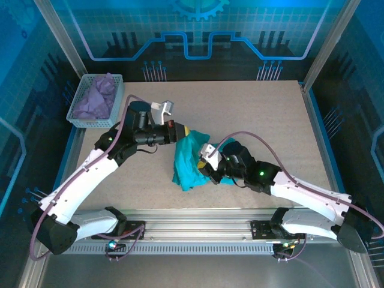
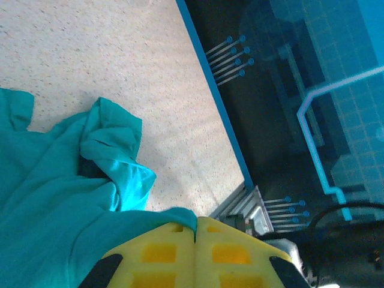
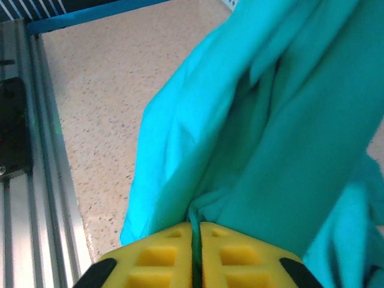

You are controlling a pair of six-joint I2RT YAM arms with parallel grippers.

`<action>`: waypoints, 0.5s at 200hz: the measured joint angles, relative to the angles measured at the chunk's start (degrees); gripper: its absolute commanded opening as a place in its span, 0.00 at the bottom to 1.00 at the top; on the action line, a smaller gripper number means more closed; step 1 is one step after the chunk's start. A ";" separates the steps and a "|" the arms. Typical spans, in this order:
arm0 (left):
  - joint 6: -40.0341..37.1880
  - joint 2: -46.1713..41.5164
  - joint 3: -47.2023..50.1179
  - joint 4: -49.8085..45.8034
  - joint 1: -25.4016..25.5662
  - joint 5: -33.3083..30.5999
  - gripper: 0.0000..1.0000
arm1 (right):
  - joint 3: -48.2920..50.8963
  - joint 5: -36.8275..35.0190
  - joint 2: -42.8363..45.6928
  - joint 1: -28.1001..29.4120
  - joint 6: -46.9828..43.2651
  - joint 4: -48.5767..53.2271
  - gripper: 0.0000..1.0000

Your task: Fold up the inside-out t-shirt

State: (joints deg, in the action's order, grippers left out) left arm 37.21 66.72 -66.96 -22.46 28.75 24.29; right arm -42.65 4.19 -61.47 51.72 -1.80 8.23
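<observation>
Yellow fingers (image 3: 159, 258) on crumpled, bunched teal t-shirt (image 3: 270, 120)

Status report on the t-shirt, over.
Left end effector, right end effector: both shut on t-shirt. Bunched, not folded. Purple cloth apart, in basket.

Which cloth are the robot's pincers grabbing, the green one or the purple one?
The teal-green t-shirt, pinched by the left pincer and the right pincer mid-table. The purple cloth sits untouched in the basket at the far left.
</observation>
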 measured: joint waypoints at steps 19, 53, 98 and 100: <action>0.37 -0.11 0.26 0.83 -1.05 0.24 0.00 | 1.18 2.25 0.87 0.52 -0.55 -0.42 0.28; 0.22 -0.11 0.85 2.75 -1.27 2.38 0.00 | 2.23 3.80 6.73 0.57 -0.83 -3.69 0.35; 0.17 -0.09 2.36 4.44 -1.27 5.73 0.00 | -0.37 -0.26 4.76 -1.62 1.40 -7.06 0.35; 0.17 -0.09 2.38 4.50 -1.27 5.84 0.00 | -0.59 -0.44 4.46 -1.64 1.44 -7.13 0.35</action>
State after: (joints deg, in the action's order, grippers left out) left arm 37.39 66.63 -64.58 -17.96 27.49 30.13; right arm -43.24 3.75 -57.01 50.09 -0.36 1.10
